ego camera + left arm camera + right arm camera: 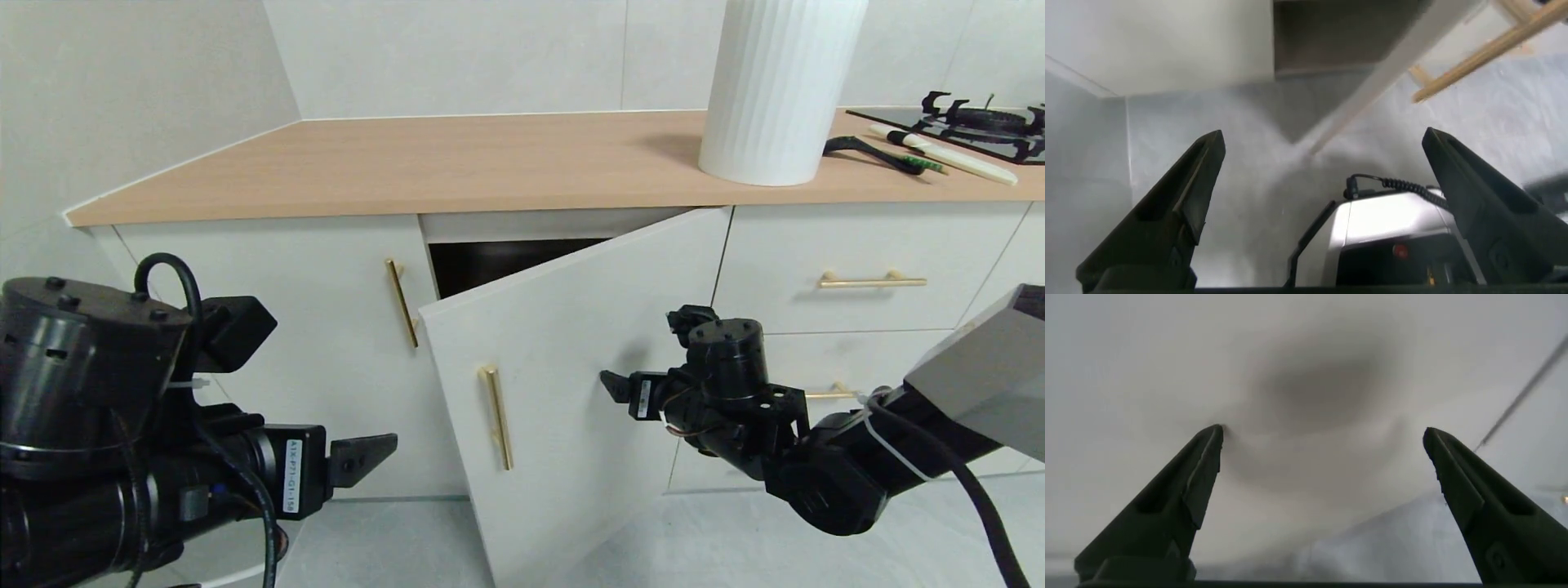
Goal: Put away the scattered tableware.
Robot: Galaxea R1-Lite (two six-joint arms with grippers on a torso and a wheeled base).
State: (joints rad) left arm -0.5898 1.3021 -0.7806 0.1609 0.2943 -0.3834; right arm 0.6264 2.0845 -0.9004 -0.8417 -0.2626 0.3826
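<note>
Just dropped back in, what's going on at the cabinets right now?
The cabinet door stands partly open, with a dark interior behind it. The right pincer is open and empty, facing the door's outer face from close by; contact can't be confirmed. The left pincer is open and empty, low in front of the neighbouring door. The utensils lie untouched on the counter beside a white ribbed container.

The wooden countertop [457, 163] bears a white ribbed vase [775, 90], black utensil [867, 152], white utensil [959, 161] and hob [980, 122].
</note>
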